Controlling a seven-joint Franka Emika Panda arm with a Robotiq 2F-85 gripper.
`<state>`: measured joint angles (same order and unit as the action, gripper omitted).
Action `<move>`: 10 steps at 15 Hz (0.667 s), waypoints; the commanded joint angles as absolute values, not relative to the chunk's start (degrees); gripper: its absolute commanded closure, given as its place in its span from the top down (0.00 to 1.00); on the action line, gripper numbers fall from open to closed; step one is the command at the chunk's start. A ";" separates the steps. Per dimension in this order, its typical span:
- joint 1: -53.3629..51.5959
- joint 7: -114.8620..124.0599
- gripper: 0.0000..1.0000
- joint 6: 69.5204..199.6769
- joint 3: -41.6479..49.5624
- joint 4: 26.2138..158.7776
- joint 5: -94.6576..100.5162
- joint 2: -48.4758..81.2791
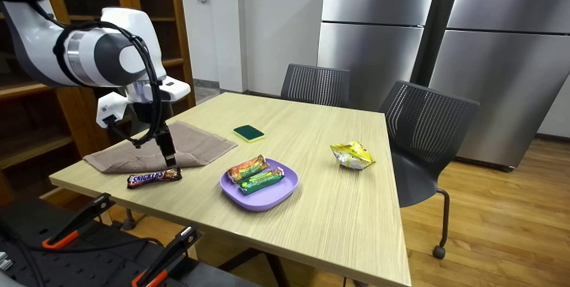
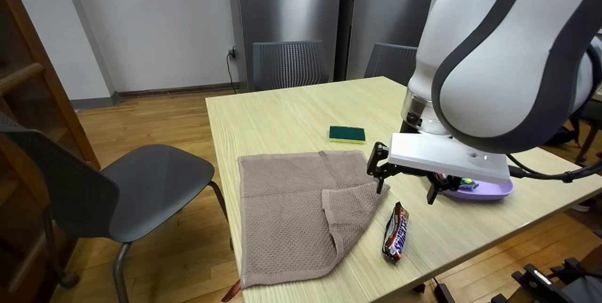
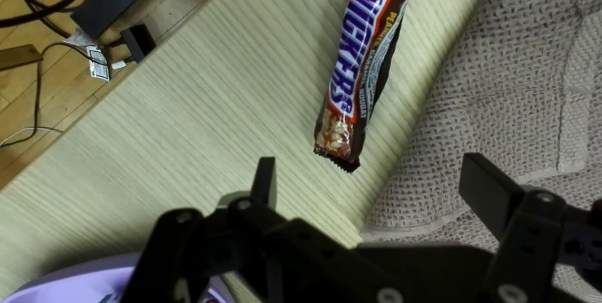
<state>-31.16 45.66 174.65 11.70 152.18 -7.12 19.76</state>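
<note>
My gripper (image 3: pixel 370 169) stands open above the table, with nothing between its fingers (image 3: pixel 487 190). Just ahead of the fingertips in the wrist view lies a Snickers bar (image 3: pixel 360 49) in a brown wrapper, flat on the wood and untouched. In an exterior view the gripper (image 2: pixel 405 193) hovers between a taupe towel (image 2: pixel 287 213), one corner folded over, and a purple plate (image 2: pixel 489 192) partly hidden behind the arm. Two wrapped snack bars, one orange-brown (image 1: pixel 247 168) and one green (image 1: pixel 261 182), rest on that plate (image 1: pixel 289 184).
A green and yellow sponge (image 1: pixel 249 133) sits beyond the towel. Toward the table's far side is a yellow snack bag (image 1: pixel 353 155). Dark chairs (image 1: pixel 427 144) (image 2: pixel 155 190) stand around the table. Black clamps with orange parts (image 1: pixel 167 256) lie below the near edge.
</note>
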 commanded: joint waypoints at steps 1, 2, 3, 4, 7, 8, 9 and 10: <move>-34.26 50.11 1.00 175.61 12.94 153.28 -7.16 19.52; -34.30 50.68 1.00 175.18 12.50 153.27 -7.34 19.49; -34.97 51.61 1.00 174.81 12.79 153.22 -7.24 19.67; -35.32 52.34 1.00 174.48 12.76 153.10 -7.22 19.99; -36.58 54.39 1.00 173.75 12.86 152.32 -7.29 21.32; -36.80 54.81 1.00 173.64 12.80 152.10 -7.36 21.79; -37.20 55.51 1.00 173.46 12.89 151.69 -7.44 22.52; -37.29 56.01 1.00 173.32 12.72 151.46 -7.56 22.89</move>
<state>-35.59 53.43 174.55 12.05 152.42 -7.12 21.86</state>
